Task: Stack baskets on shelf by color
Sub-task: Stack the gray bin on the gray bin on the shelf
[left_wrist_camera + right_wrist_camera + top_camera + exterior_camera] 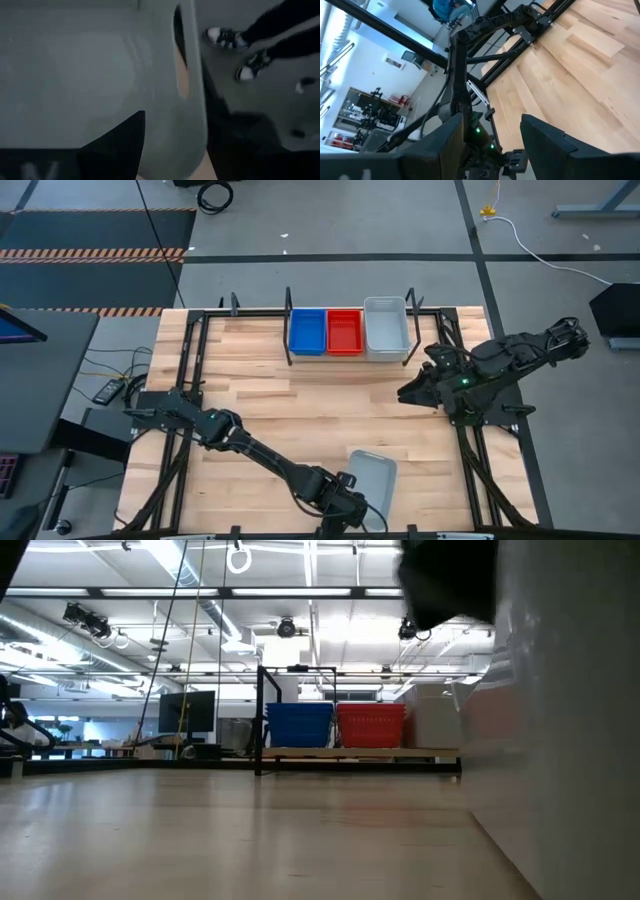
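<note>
On the shelf (290, 330) at the table's far side, a blue basket (307, 332), a red one (345, 332) and a pale grey-white one (386, 327) stand side by side. The low view shows them too: blue basket (300, 725), red basket (371, 725). Another pale grey basket (372, 478) sits at the near edge and looms large in the low view (570, 740). My left gripper (347, 498) is at its left wall, closing on it. My right gripper (490, 135) hovers open over the table's right side, holding nothing. My left gripper is closing on the pale grey basket's side wall (192, 115), near a corner. One finger (117, 142) is inside the basket against the wall. The other finger is hidden behind that wall. The basket still rests on the table.
Black rail frames run along the table's left side (185, 370) and right side (470, 450). Bare wooden planks (300, 410) lie between the shelf and the near basket. A person's shoes (225, 36) show on the floor beyond the near edge.
</note>
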### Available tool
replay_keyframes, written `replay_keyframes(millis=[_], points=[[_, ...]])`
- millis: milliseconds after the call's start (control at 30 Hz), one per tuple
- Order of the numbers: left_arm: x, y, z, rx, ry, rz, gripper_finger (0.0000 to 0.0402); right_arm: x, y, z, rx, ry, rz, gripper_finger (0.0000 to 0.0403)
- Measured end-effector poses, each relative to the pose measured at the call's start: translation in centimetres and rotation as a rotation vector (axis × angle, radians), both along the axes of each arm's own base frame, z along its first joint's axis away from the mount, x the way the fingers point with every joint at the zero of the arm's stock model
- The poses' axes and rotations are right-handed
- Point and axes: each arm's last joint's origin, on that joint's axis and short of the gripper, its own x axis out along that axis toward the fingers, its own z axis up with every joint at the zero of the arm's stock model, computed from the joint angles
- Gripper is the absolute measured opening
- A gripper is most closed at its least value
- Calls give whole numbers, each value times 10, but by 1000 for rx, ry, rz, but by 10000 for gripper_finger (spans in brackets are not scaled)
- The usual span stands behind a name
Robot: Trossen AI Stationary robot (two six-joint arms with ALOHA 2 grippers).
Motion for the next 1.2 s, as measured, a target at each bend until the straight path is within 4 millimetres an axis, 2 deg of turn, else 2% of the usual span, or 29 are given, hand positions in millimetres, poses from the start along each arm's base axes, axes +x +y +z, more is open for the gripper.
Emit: replay_keyframes(millis=[200, 300, 433, 567, 667, 800, 1067, 1200], points=[[5, 9, -1, 73, -34, 24, 186, -3, -1, 0, -9, -2, 3, 201], [15, 27, -1, 77, -33, 84, 137, -4, -1, 1, -7, -3, 6, 201], [26, 52, -2, 23, 8, 162, 28, -9, -2, 3, 33, -4, 48, 201], [35, 76, 6, 3, 6, 217, 16, -16, -3, 6, 56, -20, 113, 201], [39, 96, 25, 24, -23, 238, 9, -24, -5, 9, 46, -47, 153, 201], [38, 130, 62, 74, -90, 293, 7, -34, -10, 13, 20, -92, 157, 201], [24, 213, 142, 206, -294, 368, 6, -43, -18, 15, -80, -135, 47, 201], [16, 263, 171, 269, -387, 381, 6, -41, -21, 12, -137, -111, -73, 201]])
